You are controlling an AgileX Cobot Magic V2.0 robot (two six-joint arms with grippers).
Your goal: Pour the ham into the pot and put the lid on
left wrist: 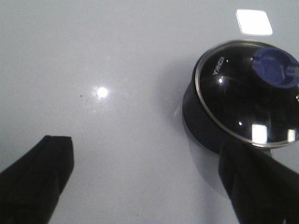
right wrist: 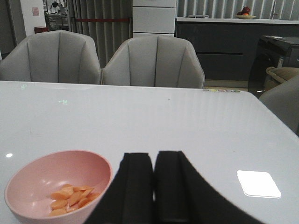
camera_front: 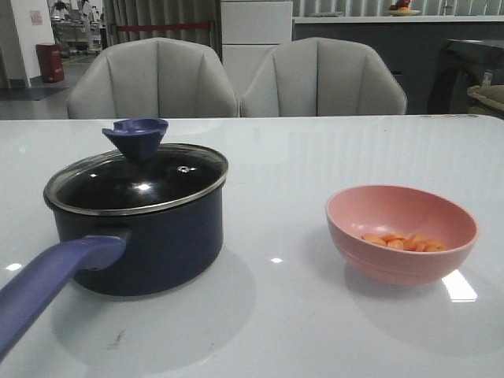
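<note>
I saw the pot (camera_front: 142, 228) with its lid (camera_front: 135, 179) on and the ham (camera_front: 403, 242) in the pink bowl (camera_front: 402, 232).

In the front view, both sat well apart on the white tabletop (camera_front: 276, 315), pot on the left, bowl on the right. From the left wrist, my left end effector (left wrist: 147, 182) had its fingers wide apart over bare tabletop, beside the covered pot. From the right wrist, my right end effector (right wrist: 154, 186) had its fingers pressed together, empty, just beside the bowl of ham.
</note>
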